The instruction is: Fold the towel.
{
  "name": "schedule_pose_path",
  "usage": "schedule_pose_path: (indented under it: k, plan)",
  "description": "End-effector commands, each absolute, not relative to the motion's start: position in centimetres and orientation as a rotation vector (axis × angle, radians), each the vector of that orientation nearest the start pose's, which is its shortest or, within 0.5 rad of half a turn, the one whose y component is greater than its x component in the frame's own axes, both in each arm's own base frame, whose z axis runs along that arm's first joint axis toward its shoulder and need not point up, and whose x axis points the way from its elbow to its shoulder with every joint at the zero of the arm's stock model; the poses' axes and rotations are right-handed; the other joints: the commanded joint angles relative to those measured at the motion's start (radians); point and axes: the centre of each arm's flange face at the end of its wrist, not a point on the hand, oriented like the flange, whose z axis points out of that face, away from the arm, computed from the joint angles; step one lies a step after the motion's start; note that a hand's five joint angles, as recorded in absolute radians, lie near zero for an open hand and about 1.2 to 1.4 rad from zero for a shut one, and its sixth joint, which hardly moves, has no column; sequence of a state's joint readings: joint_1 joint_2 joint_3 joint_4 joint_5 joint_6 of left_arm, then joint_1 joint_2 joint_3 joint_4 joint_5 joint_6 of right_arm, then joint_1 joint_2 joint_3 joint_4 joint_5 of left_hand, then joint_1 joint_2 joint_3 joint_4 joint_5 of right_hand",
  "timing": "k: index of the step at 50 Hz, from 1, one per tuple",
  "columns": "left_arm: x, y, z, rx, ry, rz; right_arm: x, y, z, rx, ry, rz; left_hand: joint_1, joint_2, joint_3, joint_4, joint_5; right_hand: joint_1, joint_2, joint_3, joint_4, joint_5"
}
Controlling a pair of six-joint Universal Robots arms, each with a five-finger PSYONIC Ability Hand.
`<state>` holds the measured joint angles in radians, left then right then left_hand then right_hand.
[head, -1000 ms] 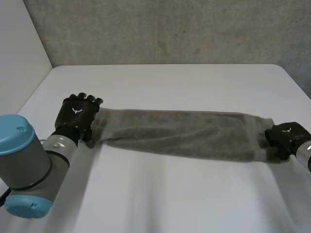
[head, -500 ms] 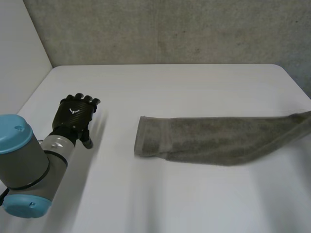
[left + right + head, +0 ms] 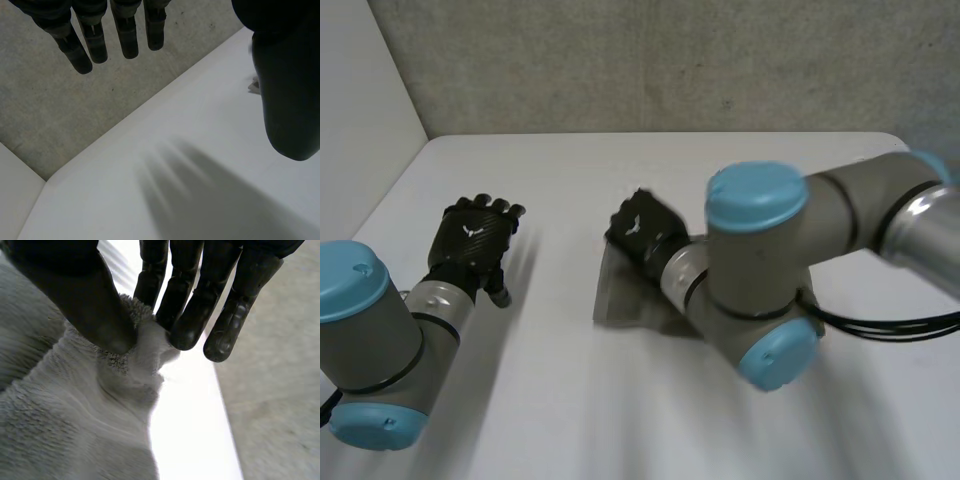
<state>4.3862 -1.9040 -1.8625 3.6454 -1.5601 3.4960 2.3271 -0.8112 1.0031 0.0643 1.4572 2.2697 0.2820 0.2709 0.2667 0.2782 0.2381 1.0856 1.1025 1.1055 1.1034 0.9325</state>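
Pinching towel end: right robot hand | left robot hand fingers straight, well apart from towel

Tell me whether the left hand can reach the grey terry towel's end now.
Probably yes: only bare white table separates the open left hand from the grey terry towel, though the right hand pinching that end crowds it.

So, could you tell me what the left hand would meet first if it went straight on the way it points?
Its way looks free: the left hand points over the table toward the grey wall, likely the first thing met, though depth is unclear.
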Motion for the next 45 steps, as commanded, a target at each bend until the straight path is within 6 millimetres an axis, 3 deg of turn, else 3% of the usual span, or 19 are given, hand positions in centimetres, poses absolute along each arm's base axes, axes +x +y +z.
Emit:
schedule_pose_path:
  k: [1,3,10,11,12,14,15,16,17,20,21,22,23,27,33,36,39,41,45]
  plan:
    - [-23.2,-27.4,16.1,0.795,2.205,-2.075,40.9,-22.7,17.7,-1.829,1.628,-1.883,-0.089,-0.078,-0.074,-0.085,-0.22,-0.314,-0.331,-0.334,-0.331,-0.335]
    - [-23.3,-27.6,16.3,0.797,2.193,-2.085,40.6,-23.2,19.6,-1.723,1.641,-1.921,-0.089,-0.078,-0.074,-0.085,-0.22,-0.911,-0.928,-0.931,-0.929,-0.932]
    - [-24.4,-27.8,17.7,0.812,2.147,-2.158,38.0,-25.1,23.6,-1.456,1.752,-1.96,-0.089,-0.078,-0.074,-0.085,-0.22,-0.911,-0.928,-0.931,-0.929,-0.932]
    - [-25.0,-27.6,18.2,0.828,2.134,-2.185,36.7,-25.7,24.6,-1.386,1.794,-1.965,-0.086,-0.075,-0.071,-0.082,-0.217,-0.911,-0.928,-0.931,-0.929,-0.932]
    - [-25.0,-27.6,18.2,0.828,2.134,-2.185,36.7,-25.7,24.6,-1.385,1.795,-1.965,-0.086,-0.075,-0.071,-0.082,-0.217,-0.911,-0.928,-0.931,-0.929,-0.932]
    - [-26.9,-26.8,19.2,0.887,2.096,-2.256,33.4,-26.6,26.2,-1.248,1.876,-1.973,-0.077,-0.066,-0.062,-0.074,-0.208,-0.911,-0.928,-0.931,-0.929,-0.932]
    - [-26.9,-26.7,19.2,0.887,2.096,-2.256,33.4,-26.6,26.3,-1.247,1.876,-1.973,-0.077,-0.066,-0.062,-0.074,-0.208,-0.911,-0.928,-0.931,-0.929,-0.932]
    - [-27.9,-26.3,19.8,0.918,2.075,-2.296,32.0,-26.9,26.5,-1.209,1.912,-1.967,-0.074,-0.063,-0.059,-0.071,-0.205,-0.911,-0.928,-0.931,-0.929,-0.932]
    - [-28.8,-25.9,20.4,0.941,2.055,-2.334,30.7,-27.2,26.3,-1.185,1.954,-1.953,-0.071,-0.06,-0.056,-0.068,-0.202,-0.911,-0.928,-0.931,-0.929,-0.932]
    - [-29.7,-25.5,20.9,0.968,2.041,-2.363,29.7,-27.3,25.2,-1.183,2.009,-1.913,-0.071,-0.06,-0.056,-0.068,-0.202,-0.911,-0.928,-0.931,-0.929,-0.932]
    - [-30.6,-25.2,21.3,0.99,2.027,-2.39,28.8,-27.2,23.9,-1.187,2.06,-1.858,-0.068,-0.057,-0.053,-0.065,-0.199,-0.911,-0.928,-0.931,-0.929,-0.932]
    - [-31.4,-25.0,21.2,1.016,2.025,-2.402,28.0,-26.8,22.5,-1.192,2.107,-1.8,-0.068,-0.057,-0.053,-0.065,-0.199,-0.911,-0.928,-0.931,-0.929,-0.932]
    - [-31.4,-25.0,21.2,1.016,2.025,-2.402,28.0,-26.8,22.5,-1.192,2.107,-1.8,-0.068,-0.057,-0.053,-0.065,-0.199,-0.911,-0.928,-0.931,-0.929,-0.932]
    - [-33.7,-24.0,19.5,1.122,2.053,-2.386,25.5,-26.3,19.3,-1.183,2.232,-1.725,-0.048,-0.037,-0.033,-0.044,-0.179,-0.854,-0.871,-0.874,-0.872,-0.876]
    - [-34.4,-24.2,16.8,1.18,2.127,-2.292,23.0,-26.4,15.9,-1.228,2.317,-1.732,-0.024,-0.013,-0.009,-0.021,-0.155,-0.602,-0.619,-0.622,-0.62,-0.623]
    - [-34.4,-24.2,16.1,1.192,2.148,-2.262,22.3,-26.6,14.6,-1.258,2.342,-1.748,-0.024,-0.013,-0.009,-0.021,-0.155,-0.584,-0.601,-0.604,-0.602,-0.605]
    - [-34.3,-24.1,14.9,1.215,2.191,-2.202,22.1,-26.9,14.0,-1.268,2.35,-1.752,-0.024,-0.013,-0.009,-0.021,-0.155,-0.569,-0.586,-0.589,-0.587,-0.59]
    - [-34.1,-23.8,14.1,1.233,2.22,-2.151,21.6,-27.4,13.0,-1.271,2.388,-1.724,-0.024,-0.013,-0.009,-0.021,-0.155,-0.379,-0.396,-0.399,-0.397,-0.401]
    - [-33.8,-23.4,14.0,1.237,2.24,-2.13,21.5,-27.7,12.4,-1.271,2.41,-1.703,-0.027,-0.016,-0.012,-0.024,-0.158,-0.217,-0.234,-0.237,-0.235,-0.238]
